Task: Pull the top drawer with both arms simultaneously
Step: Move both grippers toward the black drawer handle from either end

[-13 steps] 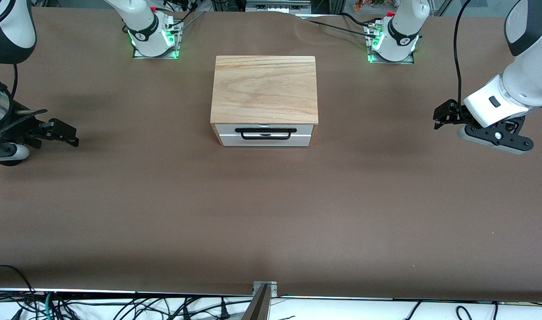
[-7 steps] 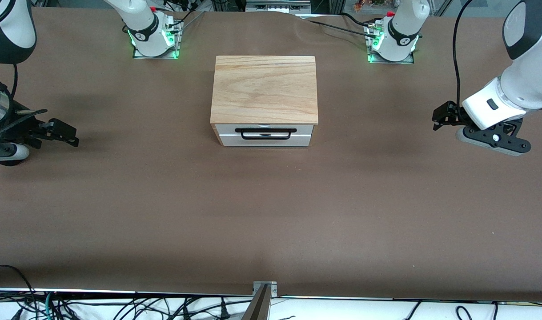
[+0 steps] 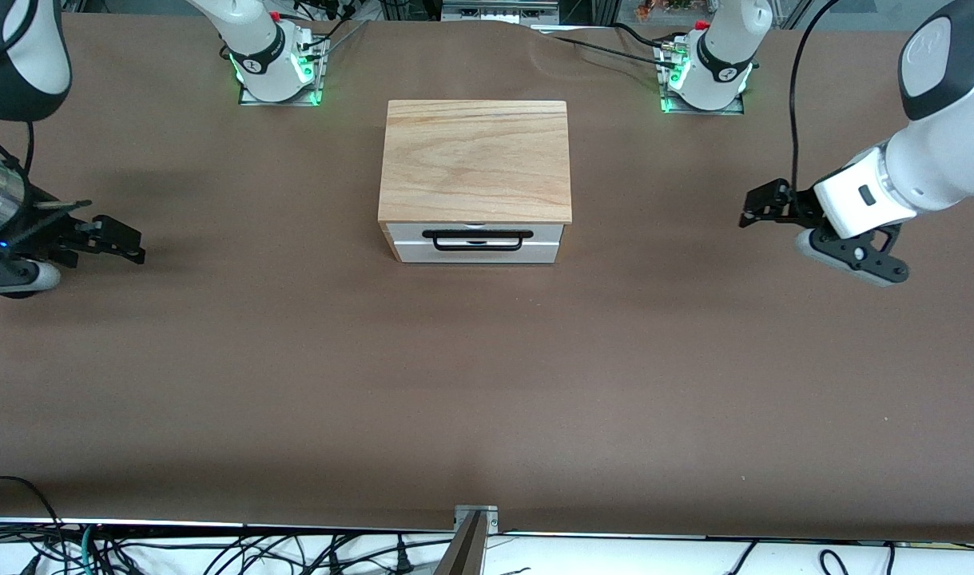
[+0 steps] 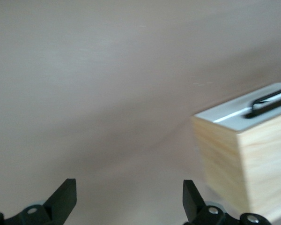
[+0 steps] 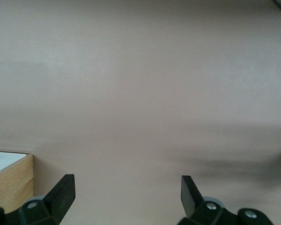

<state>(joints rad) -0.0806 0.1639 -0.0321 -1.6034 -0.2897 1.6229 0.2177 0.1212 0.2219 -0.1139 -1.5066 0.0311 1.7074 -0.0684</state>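
Note:
The cabinet (image 3: 475, 160) with an oak-grain top stands mid-table. Its top drawer (image 3: 413, 252) has a white front with a wide black handle (image 3: 477, 248) and sits shut, flush with the cabinet. My left gripper (image 3: 752, 209) hangs open over bare table toward the left arm's end, fingers pointing nearly straight down, well apart from the cabinet. In the left wrist view the left gripper (image 4: 129, 194) is empty, with the cabinet (image 4: 253, 159) and the handle (image 4: 271, 99) off to one side. My right gripper (image 3: 132, 242) is open and empty over the right arm's end. The right wrist view shows the right gripper (image 5: 128, 192) and a cabinet corner (image 5: 9, 183).
Both arm bases (image 3: 275, 68) (image 3: 706, 76) stand with green lights at the table's edge farthest from the front camera. A metal bracket (image 3: 475, 519) and loose cables (image 3: 215, 551) lie at the edge nearest it. Brown table (image 3: 487, 383) spreads in front of the drawer.
The left arm has swung toward the cabinet, bringing its open gripper closer to the drawer's side. The right gripper has barely shifted. The drawer has not moved.

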